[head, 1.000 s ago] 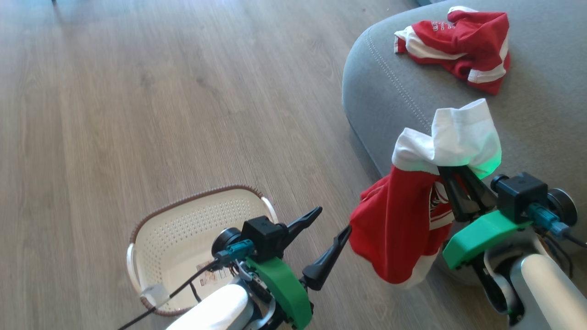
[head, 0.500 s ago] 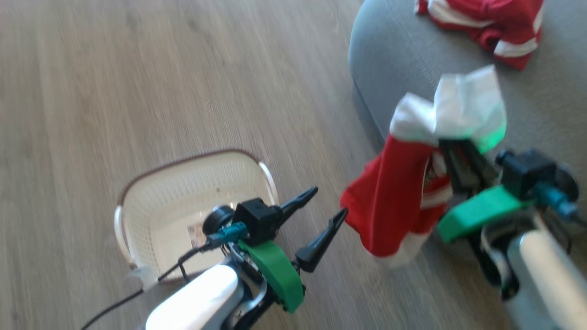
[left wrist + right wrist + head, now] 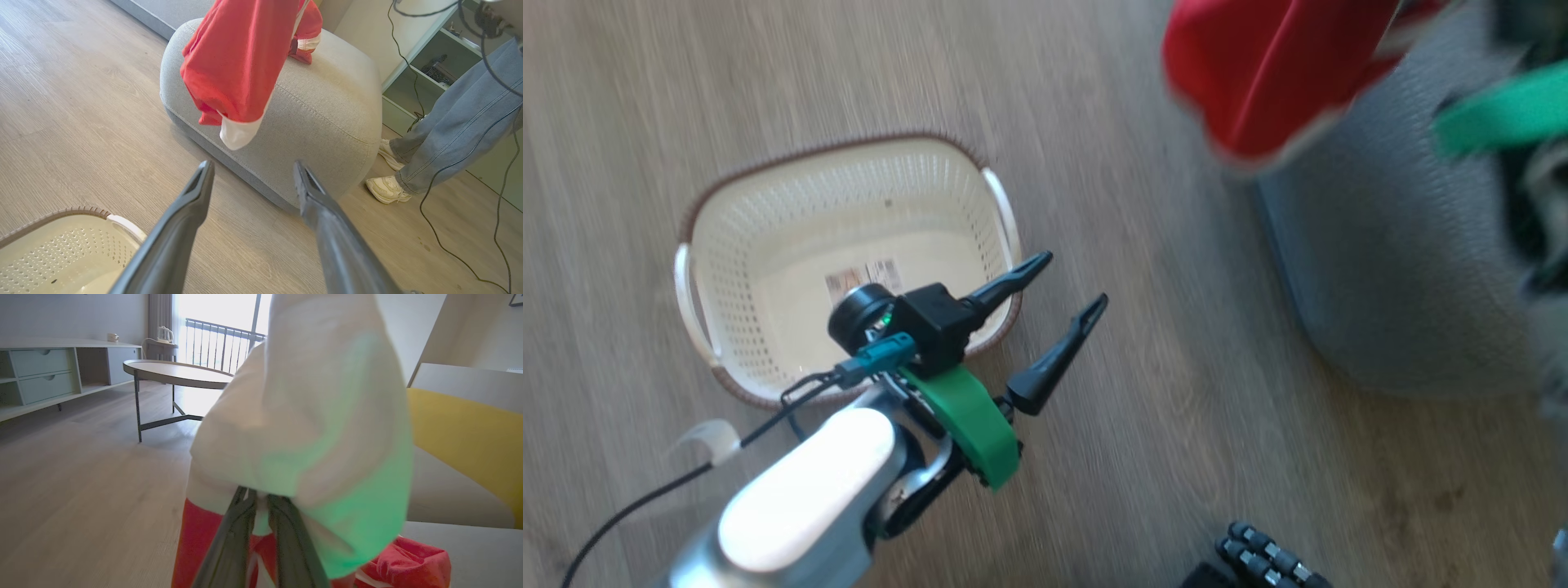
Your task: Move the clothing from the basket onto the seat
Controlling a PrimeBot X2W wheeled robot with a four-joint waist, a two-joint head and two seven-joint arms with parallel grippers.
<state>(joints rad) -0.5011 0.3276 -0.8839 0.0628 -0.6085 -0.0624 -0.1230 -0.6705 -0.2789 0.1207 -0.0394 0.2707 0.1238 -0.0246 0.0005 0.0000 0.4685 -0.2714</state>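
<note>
The white perforated basket (image 3: 768,245) with a brown rim stands on the wooden floor, its paper label (image 3: 862,278) showing on the bare bottom. My left gripper (image 3: 1076,279) hovers open just right of the basket, nothing between its fingers (image 3: 192,204). My right gripper (image 3: 261,498) is shut on a red and white garment (image 3: 237,61), which hangs beside the grey seat (image 3: 327,114) at its front corner. A second red garment (image 3: 306,36) lies on top of the seat.
A person in jeans (image 3: 449,122) and pale shoes (image 3: 386,190) stands right of the seat, with cables (image 3: 445,245) trailing on the floor. A round table (image 3: 179,373), a low cabinet (image 3: 41,371) and a yellow cushion (image 3: 470,445) stand further off.
The head camera has swung, shifting the whole picture. The right gripper has carried the held garment farther from the left gripper. The left gripper stays open.
</note>
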